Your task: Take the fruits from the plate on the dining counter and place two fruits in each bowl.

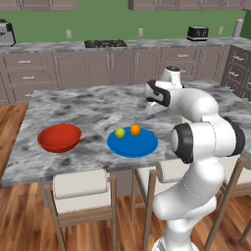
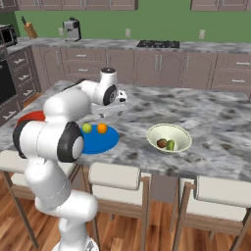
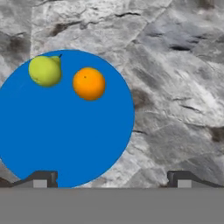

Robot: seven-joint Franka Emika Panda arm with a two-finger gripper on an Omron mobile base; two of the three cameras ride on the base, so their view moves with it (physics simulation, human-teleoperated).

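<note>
On the dining counter (image 1: 88, 105) the blue plate (image 1: 137, 145) carries a yellow-green fruit (image 1: 120, 132) and an orange fruit (image 1: 135, 129), close but apart. Left of it sits the red bowl (image 1: 59, 138); to its right the cream bowl (image 2: 169, 137) holds a dark brown-red fruit (image 2: 162, 143) and a green one (image 2: 170, 145). Above the plate's right edge, the gripper (image 3: 111, 177) hangs with its fingers spread wide, holding nothing.

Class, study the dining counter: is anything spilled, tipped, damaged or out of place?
Nothing stands out. The yellow-green fruit and orange fruit sit on the blue plate, two fruits lie in the cream bowl, and the red bowl stands upright.
</note>
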